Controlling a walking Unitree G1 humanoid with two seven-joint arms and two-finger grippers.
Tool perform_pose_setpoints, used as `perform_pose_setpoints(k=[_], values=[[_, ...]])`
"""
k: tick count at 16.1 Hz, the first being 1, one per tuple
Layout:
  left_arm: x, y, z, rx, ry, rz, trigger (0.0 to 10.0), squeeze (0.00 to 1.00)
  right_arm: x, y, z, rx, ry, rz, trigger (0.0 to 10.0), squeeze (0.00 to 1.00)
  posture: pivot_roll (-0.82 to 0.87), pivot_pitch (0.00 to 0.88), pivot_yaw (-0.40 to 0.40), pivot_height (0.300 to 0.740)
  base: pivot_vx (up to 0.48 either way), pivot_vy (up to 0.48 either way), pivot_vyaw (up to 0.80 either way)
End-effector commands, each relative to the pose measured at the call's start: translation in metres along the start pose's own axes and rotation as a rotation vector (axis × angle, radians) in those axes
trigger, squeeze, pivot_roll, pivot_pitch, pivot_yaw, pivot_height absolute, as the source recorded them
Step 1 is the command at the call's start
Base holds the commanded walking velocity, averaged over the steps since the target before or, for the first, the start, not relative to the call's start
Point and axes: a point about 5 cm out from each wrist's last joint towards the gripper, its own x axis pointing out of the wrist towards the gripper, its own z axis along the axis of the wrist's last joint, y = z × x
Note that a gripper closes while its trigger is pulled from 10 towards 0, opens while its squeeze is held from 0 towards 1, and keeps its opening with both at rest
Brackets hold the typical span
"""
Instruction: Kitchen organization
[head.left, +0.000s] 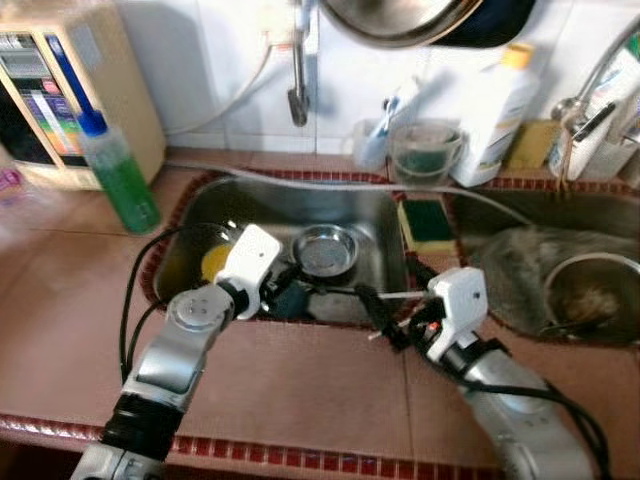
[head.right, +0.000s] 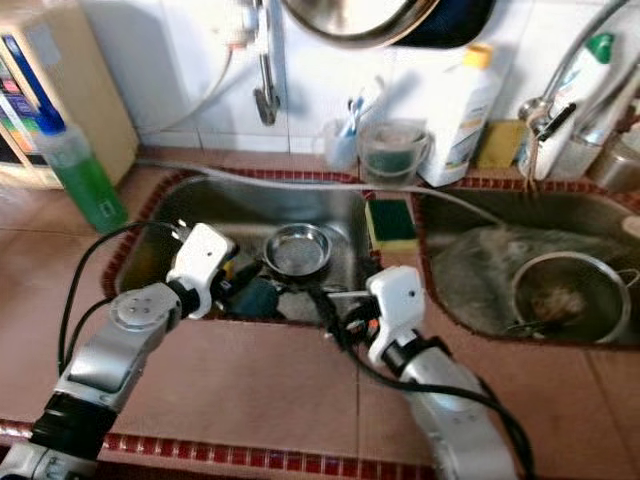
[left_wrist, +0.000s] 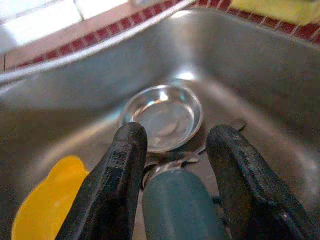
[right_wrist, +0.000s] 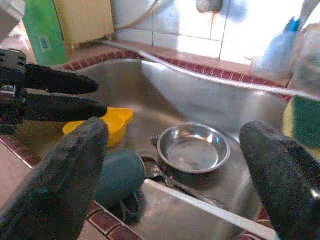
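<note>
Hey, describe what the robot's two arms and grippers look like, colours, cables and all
Both arms are silver metal with round joints and black bands lower down. Each ends in a white boxy wrist housing carrying a gripper of two long black fingers: left gripper, right gripper. The finger pads look matte and rounded. Black cables loop beside each arm.

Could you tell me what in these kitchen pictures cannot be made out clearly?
- Teal mug: partly hidden by the right gripper's finger, right wrist view.
- Strainer contents: blurred, left eye view.
- Pan on the wall: cut off by the top edge, right eye view.
</note>
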Motion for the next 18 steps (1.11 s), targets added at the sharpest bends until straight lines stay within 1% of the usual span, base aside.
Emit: perform_pose_setpoints(k=[1,5,6,7,8,9,10,11,12,13,14,16,17,18], values=[[-0.001,0.002,0.000,-0.007,0.002,0.011,10.0,0.00,0.001,0.001,0.002,-0.006,-0.006,0.007,10.0,0.00,-0.15,0.074,0.052,0.740,0.000,-0.480,0.00],[0.000,0.002,0.000,-0.006,0.000,0.015,10.0,0.00,0.002,0.001,0.003,-0.008,-0.019,0.007,10.0,0.00,-0.15,0.066,0.049,0.740,0.000,-0.480,0.00],[0.000,0.002,0.000,-0.005,-0.001,0.017,10.0,0.00,0.002,0.000,0.007,-0.001,-0.055,0.007,10.0,0.00,-0.15,0.066,0.048,0.740,0.000,-0.480,0.00],[0.000,0.003,0.001,-0.004,-0.010,0.026,10.0,0.00,0.003,0.000,0.016,0.037,-0.131,0.008,10.0,0.00,-0.15,0.064,0.047,0.740,0.000,-0.262,0.00],[0.000,0.006,0.003,-0.033,-0.031,0.051,10.0,0.00,0.003,-0.001,0.024,0.093,-0.190,0.004,10.0,0.00,-0.15,0.061,0.047,0.740,0.000,0.000,0.00],[-0.001,0.009,0.006,-0.042,-0.052,0.081,10.0,0.00,0.003,-0.002,0.028,0.119,-0.215,-0.001,10.0,0.00,-0.15,0.061,0.047,0.740,0.000,0.000,0.00],[-0.001,0.015,0.013,-0.055,-0.097,0.139,10.0,0.00,0.003,-0.002,0.031,0.145,-0.231,-0.003,10.0,0.00,-0.15,0.058,0.048,0.740,0.000,0.000,0.00],[-0.002,0.020,0.017,-0.087,-0.129,0.173,10.0,0.00,0.003,-0.003,0.031,0.161,-0.238,-0.004,10.0,0.00,-0.15,0.057,0.048,0.740,0.000,0.000,0.00],[-0.005,0.024,0.027,-0.118,-0.199,0.186,10.0,0.00,0.003,-0.003,0.031,0.176,-0.239,-0.007,10.0,0.00,-0.15,0.055,0.048,0.740,0.000,0.000,0.00],[-0.009,0.020,0.034,-0.112,-0.239,0.137,10.0,0.00,0.002,-0.005,0.030,0.169,-0.229,-0.012,10.0,0.00,-0.16,0.056,0.047,0.740,0.000,0.000,0.00],[-0.014,0.011,0.037,-0.017,-0.258,0.055,10.0,0.00,0.000,-0.007,0.026,0.157,-0.211,-0.025,10.0,0.00,-0.15,0.060,0.047,0.740,0.000,0.000,0.00],[-0.017,0.003,0.038,0.020,-0.260,0.000,10.0,0.00,-0.003,-0.011,0.022,0.149,-0.192,-0.054,10.0,0.00,-0.15,0.067,0.044,0.740,0.000,0.000,0.00],[-0.018,0.002,0.038,0.026,-0.256,-0.012,10.0,0.00,-0.004,-0.013,0.019,0.143,-0.180,-0.068,10.0,0.00,-0.15,0.070,0.045,0.740,0.000,0.000,0.00],[-0.020,-0.002,0.038,0.065,-0.246,-0.052,10.0,0.00,-0.012,-0.017,0.011,0.123,-0.144,-0.102,10.0,0.00,-0.15,0.074,0.044,0.740,0.000,0.000,0.00]])
